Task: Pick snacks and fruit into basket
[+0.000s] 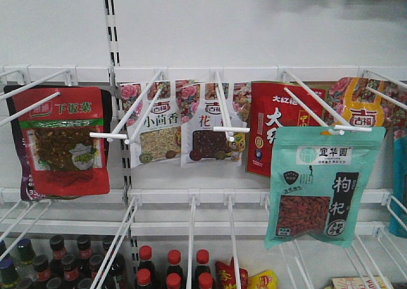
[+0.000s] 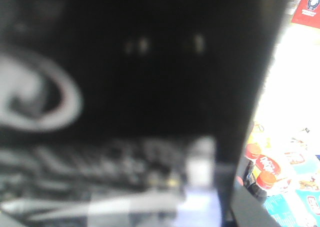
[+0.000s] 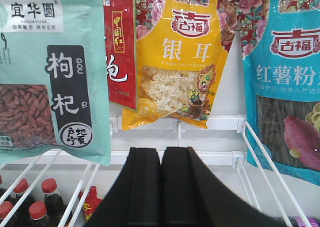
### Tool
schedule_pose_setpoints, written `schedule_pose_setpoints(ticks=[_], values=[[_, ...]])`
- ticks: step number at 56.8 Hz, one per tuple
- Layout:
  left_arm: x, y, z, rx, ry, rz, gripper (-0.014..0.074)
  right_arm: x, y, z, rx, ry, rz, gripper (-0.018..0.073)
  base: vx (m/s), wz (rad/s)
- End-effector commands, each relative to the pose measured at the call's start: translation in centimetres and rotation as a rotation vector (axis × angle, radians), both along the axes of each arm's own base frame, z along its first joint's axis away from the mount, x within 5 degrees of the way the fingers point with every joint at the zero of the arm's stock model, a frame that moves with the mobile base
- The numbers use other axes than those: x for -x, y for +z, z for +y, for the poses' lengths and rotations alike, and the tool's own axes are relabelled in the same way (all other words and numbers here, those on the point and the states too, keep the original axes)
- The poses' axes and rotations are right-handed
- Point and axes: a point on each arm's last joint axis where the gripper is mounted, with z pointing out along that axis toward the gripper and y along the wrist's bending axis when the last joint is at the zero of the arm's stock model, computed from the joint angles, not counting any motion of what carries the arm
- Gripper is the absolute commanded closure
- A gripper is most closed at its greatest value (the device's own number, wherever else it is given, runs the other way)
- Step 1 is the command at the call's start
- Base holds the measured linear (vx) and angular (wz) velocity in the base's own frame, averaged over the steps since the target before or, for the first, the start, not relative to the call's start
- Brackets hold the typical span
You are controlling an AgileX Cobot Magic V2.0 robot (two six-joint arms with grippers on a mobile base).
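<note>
Right end effector (image 3: 161, 184) pinched together, empty, near the teal pouch (image 3: 50, 77) — tug downward and the hook (image 1: 318, 101) could tear it. Left end effector — too blurred to tell.

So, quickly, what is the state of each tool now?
Left tool: cannot be told, its view is dark and blurred.
Right tool: closed, holding nothing.

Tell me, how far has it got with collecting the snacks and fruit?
Nothing looks done from here: no basket or fruit is in view. The teal pouch hangs on its hook, untouched. In hand: the right hand sits closed and empty just below the yellow pack. The left wrist view is too dark and blurred to judge. Left: seemingly all the picking.
</note>
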Motion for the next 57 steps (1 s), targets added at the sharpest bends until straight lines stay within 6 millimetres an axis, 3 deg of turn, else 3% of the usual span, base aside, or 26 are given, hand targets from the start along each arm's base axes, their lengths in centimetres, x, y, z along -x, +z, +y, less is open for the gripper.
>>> schedule_pose_setpoints(ticks=[1, 20, 25, 43, 57], values=[[-0.2, 1.8, -0.1, 0.017, -0.003, -0.129, 0.0600, -0.2, 1.6, -0.1, 0.011, -0.006, -0.099, 0.0476, 0.00, 0.00], [-0.2, 1.8, -0.1, 0.017, -0.003, -0.129, 0.0600, -0.3, 1.5, -0.1, 0.013, -0.006, -0.092, 0.0059, 0.00, 0.00], [-0.2, 1.8, -0.1, 0.017, -0.003, -0.129, 0.0600, -0.8, 1.0, 0.0, -0.052, -0.009, -0.039, -0.0001, 0.00, 0.00], [-0.2, 1.8, -0.1, 0.017, -0.003, -0.129, 0.0600, -5.7, -2.2, -0.2, -0.205, -0.064, 0.147, -0.0010, 0.00, 0.00], [-0.2, 1.8, -0.1, 0.017, -0.003, -0.128, 0.0600, -8.1, -0.2, -0.3, -0.106, -0.042, 0.135, 0.0058, 0.00, 0.00]])
